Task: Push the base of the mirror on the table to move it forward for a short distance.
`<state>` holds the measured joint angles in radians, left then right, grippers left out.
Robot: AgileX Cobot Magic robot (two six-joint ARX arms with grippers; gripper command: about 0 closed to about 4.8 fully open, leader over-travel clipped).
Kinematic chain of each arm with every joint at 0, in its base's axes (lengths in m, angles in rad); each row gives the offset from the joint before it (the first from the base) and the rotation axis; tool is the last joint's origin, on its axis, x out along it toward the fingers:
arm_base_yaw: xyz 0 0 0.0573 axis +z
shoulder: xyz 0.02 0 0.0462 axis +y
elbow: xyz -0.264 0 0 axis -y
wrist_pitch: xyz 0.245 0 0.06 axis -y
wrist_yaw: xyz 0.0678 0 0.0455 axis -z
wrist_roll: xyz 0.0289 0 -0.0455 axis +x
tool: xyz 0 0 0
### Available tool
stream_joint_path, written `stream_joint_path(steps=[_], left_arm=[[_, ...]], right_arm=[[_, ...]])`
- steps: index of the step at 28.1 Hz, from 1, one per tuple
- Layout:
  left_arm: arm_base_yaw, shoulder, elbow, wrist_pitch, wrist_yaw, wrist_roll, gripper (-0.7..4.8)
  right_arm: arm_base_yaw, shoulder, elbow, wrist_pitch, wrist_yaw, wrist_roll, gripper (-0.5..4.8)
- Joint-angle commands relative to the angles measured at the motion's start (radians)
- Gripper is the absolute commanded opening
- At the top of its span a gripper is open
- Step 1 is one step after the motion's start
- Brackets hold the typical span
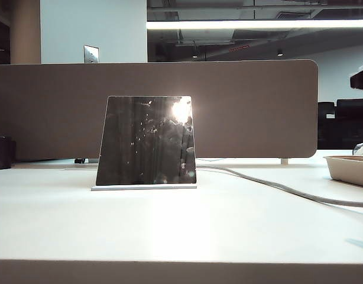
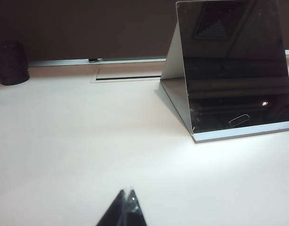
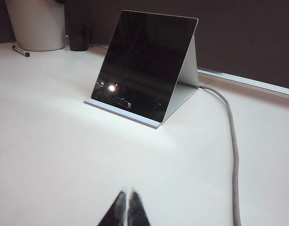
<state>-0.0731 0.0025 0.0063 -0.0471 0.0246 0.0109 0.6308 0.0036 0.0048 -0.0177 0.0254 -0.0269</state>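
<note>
Standing upright left of centre on the table (image 1: 229, 231): the mirror (image 1: 147, 141) on the base of the mirror (image 1: 143, 187), with just the right arm's tip showing at the edge of the exterior view. Hovering low over bare tabletop well short of the base: the left gripper (image 2: 126, 207) and right gripper (image 3: 127, 207), each with fingertips pressed together, the left seen only by its wrist camera. Lying around: a grey cable (image 1: 276, 188) trailing from behind the mirror, a tray (image 1: 350, 169) at the right, a dark cup (image 2: 11, 63) at the left, the divider panel (image 1: 252, 109) closing off the back.

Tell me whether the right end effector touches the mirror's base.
Apart. The right wrist view shows bare table between the shut right end effector and the base of the mirror.
</note>
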Motion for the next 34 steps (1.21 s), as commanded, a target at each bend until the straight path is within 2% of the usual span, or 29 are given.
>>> stream_joint_path(steps=[1, 30, 34], left_arm=[[0.003, 0.0, 0.001, 0.012, 0.006, 0.008, -0.02], [0.025, 0.0, 0.001, 0.002, 0.006, 0.004, -0.02], [0.025, 0.0, 0.001, 0.002, 0.006, 0.004, -0.02]], right_arm=[[0.0, 0.0, 0.001, 0.014, -0.002, -0.001, 0.22], [0.0, 0.0, 0.001, 0.014, -0.002, -0.001, 0.22], [-0.029, 0.0, 0.001, 0.014, -0.005, -0.001, 0.22]])
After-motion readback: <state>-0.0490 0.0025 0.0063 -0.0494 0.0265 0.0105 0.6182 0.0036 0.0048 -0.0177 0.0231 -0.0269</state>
